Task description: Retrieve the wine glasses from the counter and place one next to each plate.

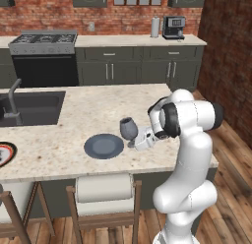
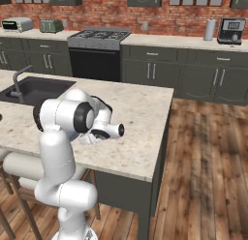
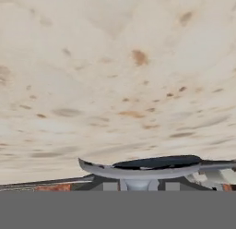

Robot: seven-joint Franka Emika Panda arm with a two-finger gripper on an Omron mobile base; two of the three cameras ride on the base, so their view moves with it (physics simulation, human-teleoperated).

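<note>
A dark smoky wine glass (image 1: 128,128) is tilted left just right of the slate-blue plate (image 1: 104,146) on the stone-topped island (image 1: 98,107). My gripper (image 1: 135,141) reaches in from the right at the level of its stem and appears shut on it; the fingers are hidden behind the hand. In the hand view the glass's round foot (image 3: 143,167) lies edge-on at the bottom, over speckled stone. The white plate with the red-and-black rim (image 1: 4,153) peeks in at the island's left edge. The second glass is out of view. The beige counter (image 1: 138,40) runs along the back wall.
A black sink with a faucet (image 1: 30,107) is set into the island's left part. Stools (image 1: 104,191) stand at its near side. On the back counter are a stove (image 1: 44,41), a grey canister (image 1: 155,27) and a coffee machine (image 1: 173,27). A brick wall (image 1: 226,56) closes the right.
</note>
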